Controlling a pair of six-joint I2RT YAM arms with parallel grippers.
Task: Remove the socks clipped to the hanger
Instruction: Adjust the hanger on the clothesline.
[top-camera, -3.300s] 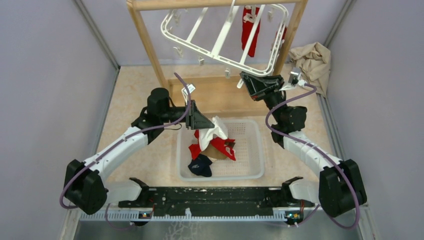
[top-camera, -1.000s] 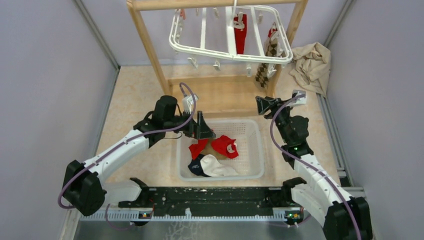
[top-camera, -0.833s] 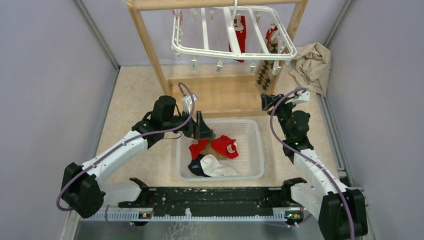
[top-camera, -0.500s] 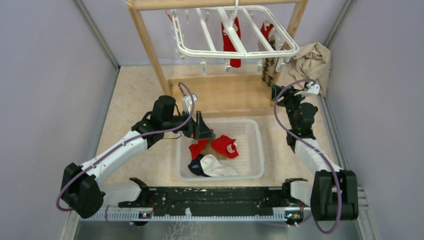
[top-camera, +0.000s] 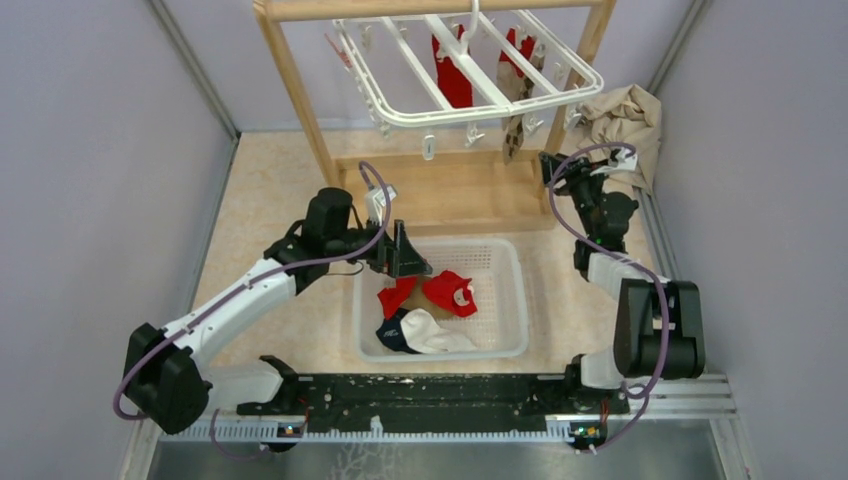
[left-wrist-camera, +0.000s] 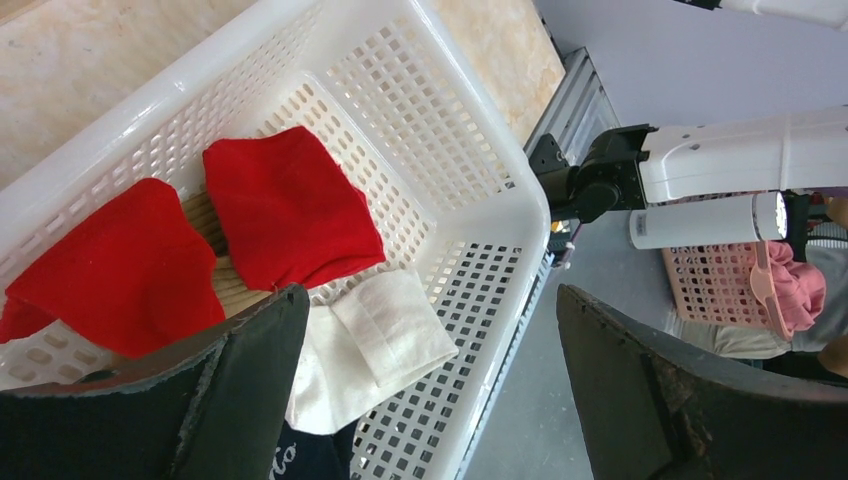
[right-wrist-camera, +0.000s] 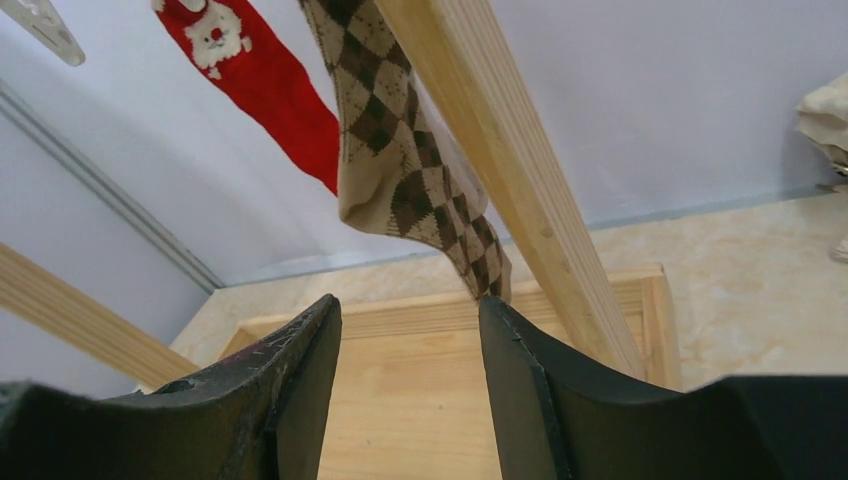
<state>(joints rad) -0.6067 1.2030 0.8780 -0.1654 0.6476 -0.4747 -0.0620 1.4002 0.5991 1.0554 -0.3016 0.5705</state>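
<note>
Since the cream sock (top-camera: 437, 334) that hung from the left gripper (top-camera: 410, 260) a few seconds back now lies inside the white basket (top-camera: 521, 300), that gripper has finished its delivery. It hovers over the basket's far left corner with its fingers spread wide and nothing between them. The left wrist view shows two red socks (left-wrist-camera: 285, 210) and the cream one below it. A navy sock (top-camera: 392, 334) lies at the basket's near left.

Meanwhile the right gripper (right-wrist-camera: 405, 310) has swung from beyond the basket's middle out past its far right corner, and the hanger (top-camera: 450, 116), suspended above and beyond the basket, has turned as it swings. The right fingers stand partly apart and grip nothing. They point up at a brown argyle sock (right-wrist-camera: 400, 160) dangling just above them beside the wooden frame (right-wrist-camera: 500, 170). A red Santa sock (right-wrist-camera: 260, 70) hangs a little further off.

By my reading, five socks are already in the basket, while the argyle one and, from the top view, seemingly two red ones (top-camera: 450, 75) remain clipped. The argyle sock looks like the right arm's next target. Because the hanger is still swaying, the sock may drift, and the frame's post stands close enough to crowd the approach.
</note>
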